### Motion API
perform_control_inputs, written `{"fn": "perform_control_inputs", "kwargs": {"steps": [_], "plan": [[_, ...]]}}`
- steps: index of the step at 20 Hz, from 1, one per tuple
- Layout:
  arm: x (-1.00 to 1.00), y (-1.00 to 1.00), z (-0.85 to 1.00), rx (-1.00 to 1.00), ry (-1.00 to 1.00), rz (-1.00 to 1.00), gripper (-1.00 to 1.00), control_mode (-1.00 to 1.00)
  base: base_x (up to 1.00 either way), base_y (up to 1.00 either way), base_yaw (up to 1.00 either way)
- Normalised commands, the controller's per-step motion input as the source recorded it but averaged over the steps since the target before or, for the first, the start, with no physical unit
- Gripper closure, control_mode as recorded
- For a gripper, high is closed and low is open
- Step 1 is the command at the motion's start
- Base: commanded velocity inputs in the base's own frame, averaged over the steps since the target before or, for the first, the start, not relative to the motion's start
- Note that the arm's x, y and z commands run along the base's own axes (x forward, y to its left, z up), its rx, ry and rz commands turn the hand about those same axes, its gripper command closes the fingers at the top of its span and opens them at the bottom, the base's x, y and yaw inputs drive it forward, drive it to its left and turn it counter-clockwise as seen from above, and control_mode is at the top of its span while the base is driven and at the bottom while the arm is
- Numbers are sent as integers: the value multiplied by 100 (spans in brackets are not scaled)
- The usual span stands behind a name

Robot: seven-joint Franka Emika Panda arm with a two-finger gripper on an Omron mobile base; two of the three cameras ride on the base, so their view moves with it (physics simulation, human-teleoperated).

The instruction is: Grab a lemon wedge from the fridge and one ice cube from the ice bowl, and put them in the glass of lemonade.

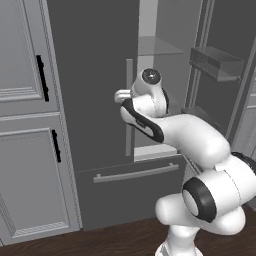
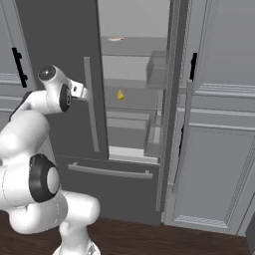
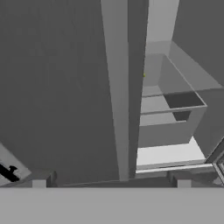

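The fridge (image 1: pixel 95 75) has its left door shut and its right door (image 2: pixel 172 99) swung open. A tiny pale yellow lemon wedge (image 2: pixel 120 94) lies on a glass shelf inside; the hand view shows the wedge (image 3: pixel 144 75) as a speck past the door edge. My gripper (image 2: pixel 83 91) is open and empty, right in front of the left door's vertical bar handle (image 2: pixel 92 114). In the hand view, that handle (image 3: pixel 117 87) rises between my widely spread fingertips (image 3: pixel 52 177). The ice bowl and the glass of lemonade are out of view.
A small flat pinkish-brown item (image 2: pixel 116 38) lies on the top shelf. Clear door bins (image 2: pixel 157 69) hang on the open door. Grey panelled cabinets (image 1: pixel 25 125) with black handles flank the fridge. The bottom drawer (image 1: pixel 130 175) is shut.
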Motion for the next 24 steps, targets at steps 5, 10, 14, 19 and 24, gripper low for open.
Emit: {"fn": "perform_control_inputs", "kwargs": {"steps": [5, 10, 14, 19, 24], "plan": [[52, 0, 0, 3, -17, 3, -100, -100, 0, 0, 0], [34, -10, 2, -3, -1, 1, -100, -100, 0, 0, 0], [5, -30, 19, -10, 21, 3, -100, -100, 0, 0, 0], [23, 4, -37, -3, 14, 6, -100, -100, 0, 0, 0], [63, 6, -29, -1, 2, 1, -100, -100, 0, 0, 0]]}}
